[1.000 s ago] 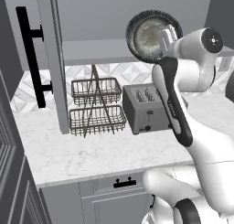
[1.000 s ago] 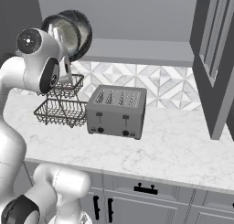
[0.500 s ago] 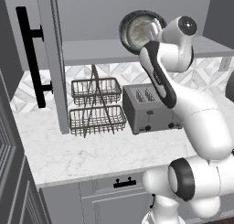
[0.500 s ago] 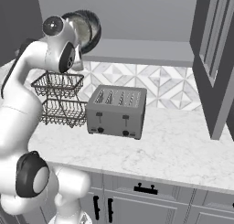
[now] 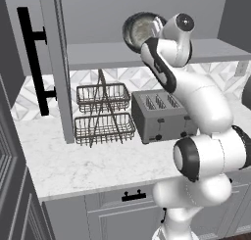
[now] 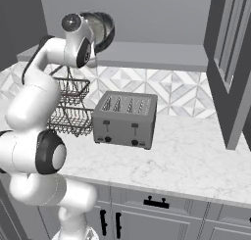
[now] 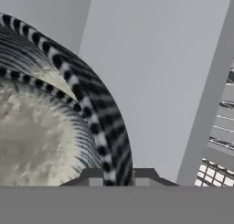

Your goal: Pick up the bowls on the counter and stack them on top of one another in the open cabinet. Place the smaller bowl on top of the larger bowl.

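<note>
Bowl of dark grey with pale speckled inside (image 5: 140, 32), pinched at its rim by the tool (image 7: 116, 175), has swung leftward above the flat grey cabinet shelf (image 5: 108, 53). Lowering it there seems next.

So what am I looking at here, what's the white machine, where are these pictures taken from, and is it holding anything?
It is a white robot arm in a simulated kitchen. Two cameras on its base look over it from left and right; a third sits on its hand. On the marble counter stand a toaster and a two-tier wire basket rack. The arm is raised to the open cabinet's shelf, holding a dark bowl tilted on edge, its rim between the fingers in the hand view.
</note>
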Controlling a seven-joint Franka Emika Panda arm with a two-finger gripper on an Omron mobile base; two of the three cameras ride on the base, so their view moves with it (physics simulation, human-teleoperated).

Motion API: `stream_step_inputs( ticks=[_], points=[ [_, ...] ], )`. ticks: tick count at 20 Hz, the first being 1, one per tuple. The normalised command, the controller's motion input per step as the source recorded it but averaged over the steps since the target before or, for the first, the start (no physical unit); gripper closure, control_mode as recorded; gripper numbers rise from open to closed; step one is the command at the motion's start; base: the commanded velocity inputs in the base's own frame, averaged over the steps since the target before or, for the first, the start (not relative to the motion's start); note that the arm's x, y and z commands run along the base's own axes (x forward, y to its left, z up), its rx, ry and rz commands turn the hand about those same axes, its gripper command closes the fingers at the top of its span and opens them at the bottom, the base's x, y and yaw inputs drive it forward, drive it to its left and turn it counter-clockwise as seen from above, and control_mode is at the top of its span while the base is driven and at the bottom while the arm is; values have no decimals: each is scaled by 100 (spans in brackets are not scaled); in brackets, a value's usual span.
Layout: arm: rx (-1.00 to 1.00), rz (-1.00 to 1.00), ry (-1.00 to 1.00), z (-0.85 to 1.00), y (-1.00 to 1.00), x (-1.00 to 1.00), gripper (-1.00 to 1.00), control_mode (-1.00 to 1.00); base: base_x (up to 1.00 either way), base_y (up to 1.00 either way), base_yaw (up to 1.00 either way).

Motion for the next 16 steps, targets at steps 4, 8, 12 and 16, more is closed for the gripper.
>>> stream_step_inputs(
  ticks=[4, 8, 12, 16],
  points=[
    [0, -1, -1, 0, 1, 0, -100, -100, 0, 0, 0],
    [0, 0, -12, 0, -3, -67, -100, -100, 0, 0, 0],
    [0, 0, -19, 0, -20, -100, -100, -100, 0, 0, 0],
    [0, 1, -22, -15, -22, -100, -100, -100, 0, 0, 0]
  ],
)
